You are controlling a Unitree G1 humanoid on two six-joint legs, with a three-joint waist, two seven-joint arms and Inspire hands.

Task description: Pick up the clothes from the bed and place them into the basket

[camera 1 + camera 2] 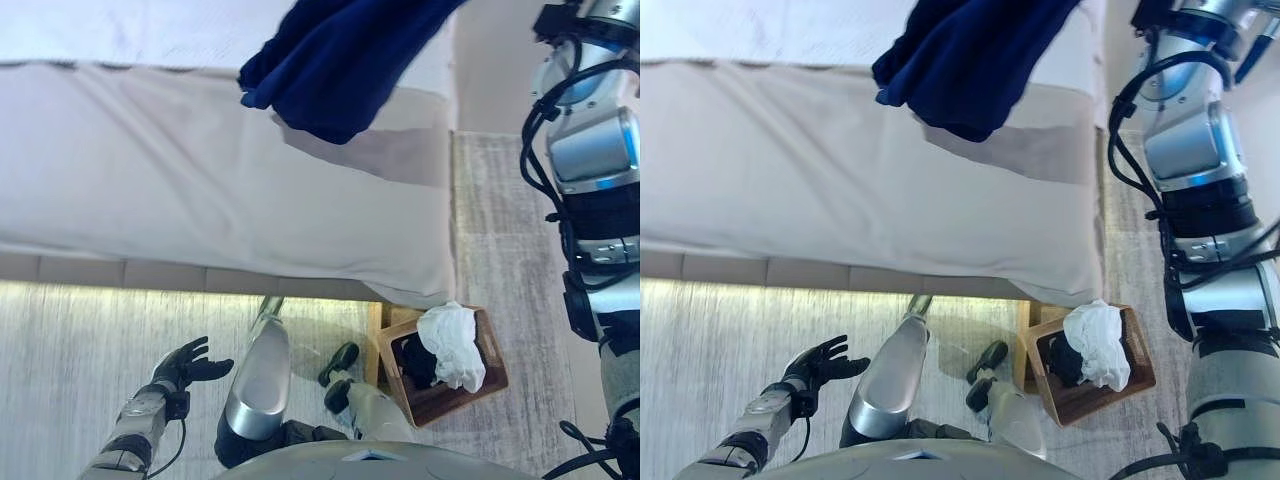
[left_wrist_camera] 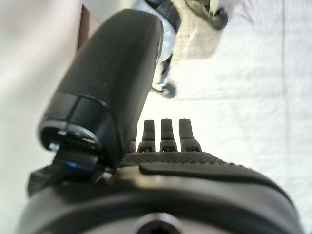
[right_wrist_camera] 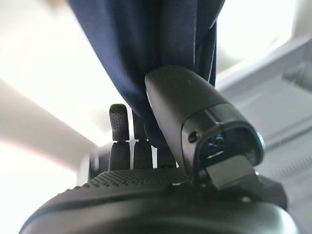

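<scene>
A dark blue garment (image 1: 340, 60) hangs in the air above the bed (image 1: 200, 170), held from above by my right arm. In the right wrist view my right hand (image 3: 161, 146) has its thumb and fingers pinched on the blue cloth (image 3: 146, 53). A wooden basket (image 1: 490, 380) stands on the floor at the bed's near right corner, with a white garment (image 1: 455, 345) and a black one (image 1: 415, 362) in it. My left hand (image 1: 190, 365) hangs low at the lower left over the floor, open and empty, and also shows in the left wrist view (image 2: 165, 161).
The bed's beige cover (image 1: 790, 180) reaches down to a lit strip along its base. A pale rug (image 1: 500, 200) covers the floor to the bed's right, around the basket.
</scene>
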